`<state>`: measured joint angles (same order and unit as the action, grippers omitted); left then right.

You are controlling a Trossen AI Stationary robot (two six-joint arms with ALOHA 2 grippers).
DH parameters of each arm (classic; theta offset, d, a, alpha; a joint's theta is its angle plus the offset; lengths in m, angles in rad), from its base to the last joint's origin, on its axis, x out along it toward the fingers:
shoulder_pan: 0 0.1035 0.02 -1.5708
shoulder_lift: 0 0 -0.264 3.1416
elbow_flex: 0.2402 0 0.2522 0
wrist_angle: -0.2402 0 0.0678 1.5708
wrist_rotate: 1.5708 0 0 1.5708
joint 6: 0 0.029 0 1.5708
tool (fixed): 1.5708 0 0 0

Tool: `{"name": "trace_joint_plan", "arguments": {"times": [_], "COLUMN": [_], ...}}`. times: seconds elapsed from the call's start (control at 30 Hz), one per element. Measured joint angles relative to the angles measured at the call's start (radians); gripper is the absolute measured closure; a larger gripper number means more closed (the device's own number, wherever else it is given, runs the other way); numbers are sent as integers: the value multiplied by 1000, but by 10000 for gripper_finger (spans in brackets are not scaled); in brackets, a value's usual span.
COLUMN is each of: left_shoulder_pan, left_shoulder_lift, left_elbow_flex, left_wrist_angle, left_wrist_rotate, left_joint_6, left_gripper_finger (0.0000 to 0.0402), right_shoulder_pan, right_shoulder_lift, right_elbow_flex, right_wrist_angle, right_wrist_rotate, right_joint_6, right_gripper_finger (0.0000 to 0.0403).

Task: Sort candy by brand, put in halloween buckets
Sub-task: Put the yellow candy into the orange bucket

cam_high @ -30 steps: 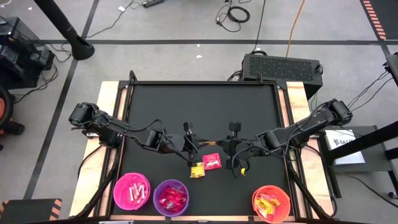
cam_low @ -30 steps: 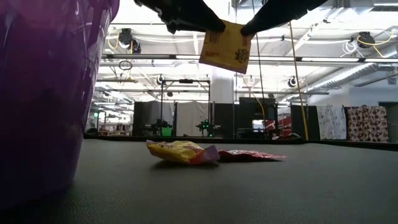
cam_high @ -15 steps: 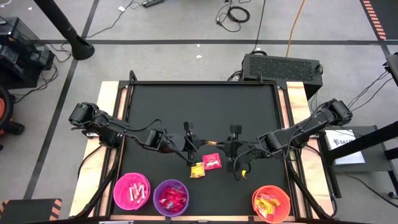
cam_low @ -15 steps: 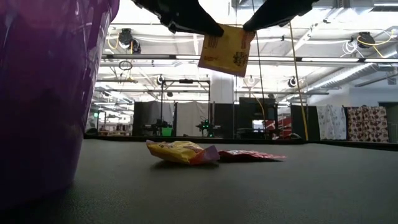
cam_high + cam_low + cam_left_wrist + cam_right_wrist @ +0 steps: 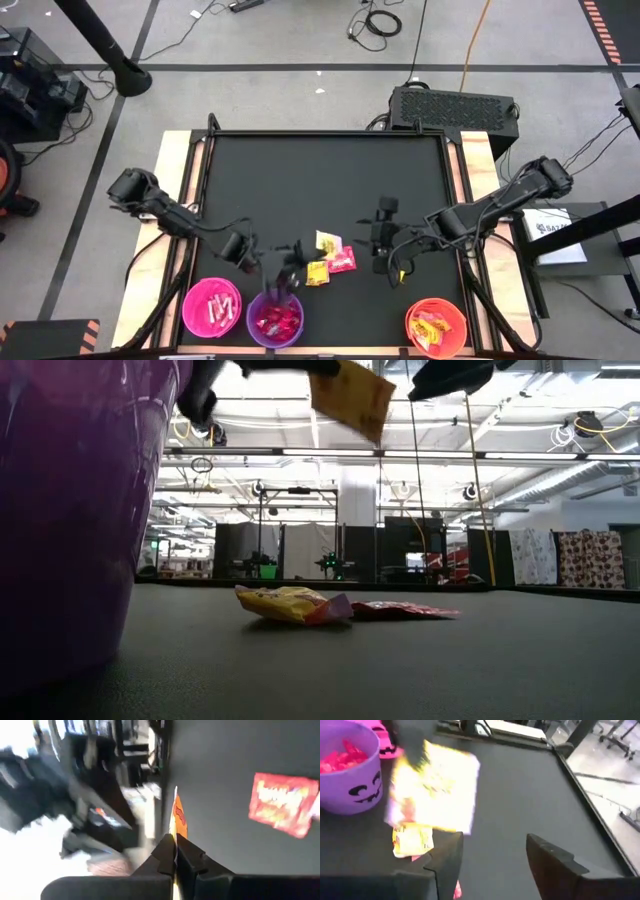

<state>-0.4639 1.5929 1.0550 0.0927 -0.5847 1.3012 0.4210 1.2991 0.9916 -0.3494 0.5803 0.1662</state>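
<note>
My left gripper [image 5: 296, 256] sits low and left of centre in the overhead view, just above the purple bucket [image 5: 275, 317], its fingers [image 5: 170, 851] pressed together on the edge of a yellow candy packet [image 5: 326, 241]. In my left wrist view that packet [image 5: 177, 816] shows edge-on, its long axis running straight out from my fingertips. From table height it hangs at the top centre, tilted, one corner pointing down to the right [image 5: 352, 396]. Its printing is too blurred to read.

My right gripper [image 5: 383, 259] is right of centre, fingers [image 5: 445, 859] spread apart and holding nothing.

On the black table [image 5: 330, 175], near the lower centre, a small yellow packet [image 5: 316, 273] lies flat, touching a red packet [image 5: 342, 260]; no brand is legible on either. The purple bucket bears a black jack-o'-lantern face [image 5: 364, 793]. The pink bucket [image 5: 211, 306] stands at lower left, the orange bucket [image 5: 437, 327] at lower right.
</note>
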Motion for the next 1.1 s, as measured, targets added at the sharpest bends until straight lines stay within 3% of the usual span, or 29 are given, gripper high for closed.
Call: {"name": "trace_joint_plan", "arguments": {"times": [0.1, 0.3, 0.57, 0.73, 0.93, 1.0, 1.1], "left_shoulder_pan": [-57, -137, -166, -166, -146, -130, -98], "left_shoulder_lift": [0, 0, 0, 0, 0, 0, 0], "left_elbow_flex": [0, 0, 0, 0, 0, 0, 0], "left_wrist_angle": [67, 215, 243, 243, 298, 337, 441], "left_wrist_rotate": [-88, -226, -239, -236, -235, -235, -266], "left_joint_6": [210, 488, 590, 579, 457, 334, 24], "left_gripper_finger": [400, 400, 400, 401, 401, 401, 401], "right_shoulder_pan": [0, -1, 0, 0, 0, 0, 0], "right_shoulder_lift": [-1, -1, 0, 0, 0, 0, 0], "right_elbow_flex": [0, 0, 0, 0, 0, 0, 0], "right_wrist_angle": [-50, -162, -146, -141, -139, -139, -137], "right_wrist_rotate": [-1, -1, -1, -1, -1, -1, -1], "right_joint_6": [29, 110, 111, 111, 110, 110, 110], "right_gripper_finger": [191, 191, 191, 191, 191, 191, 191]}}
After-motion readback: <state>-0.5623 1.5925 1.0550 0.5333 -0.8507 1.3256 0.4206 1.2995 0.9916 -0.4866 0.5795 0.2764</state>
